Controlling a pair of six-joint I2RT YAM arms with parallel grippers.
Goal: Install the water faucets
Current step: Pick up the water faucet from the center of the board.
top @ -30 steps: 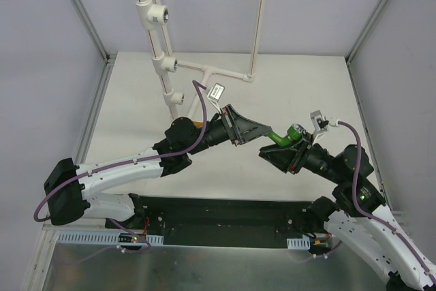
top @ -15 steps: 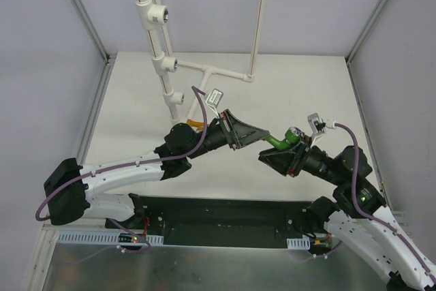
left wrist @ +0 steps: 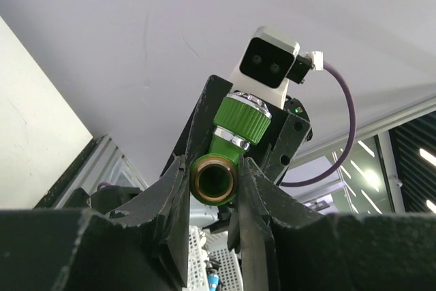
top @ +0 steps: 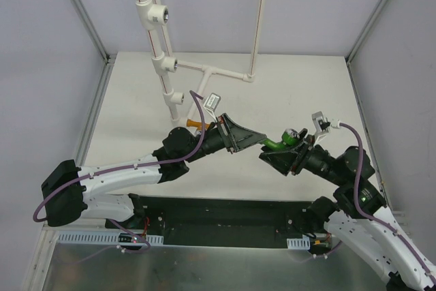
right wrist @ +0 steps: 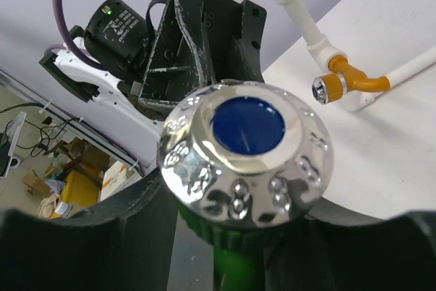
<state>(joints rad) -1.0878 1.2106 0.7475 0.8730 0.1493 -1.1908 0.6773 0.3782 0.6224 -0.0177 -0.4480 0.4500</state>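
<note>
Left hand (left wrist: 214, 183) pinching green tap (left wrist: 240, 122) by brass end. Right hand (right wrist: 242, 233), at 4 o'clock, flanks knob; loose, opening.

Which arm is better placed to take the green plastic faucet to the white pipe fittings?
Left. Its jaws clamp the green plastic faucet by its threaded end, and it sits nearer the white pipe fittings.

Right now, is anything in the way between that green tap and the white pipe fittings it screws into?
No loose thing shows. The left gripper pinches the green tap in mid-air, and only that gripper's own arm lies toward the pipe fittings. The orange tap already sits on a lower one.
</note>
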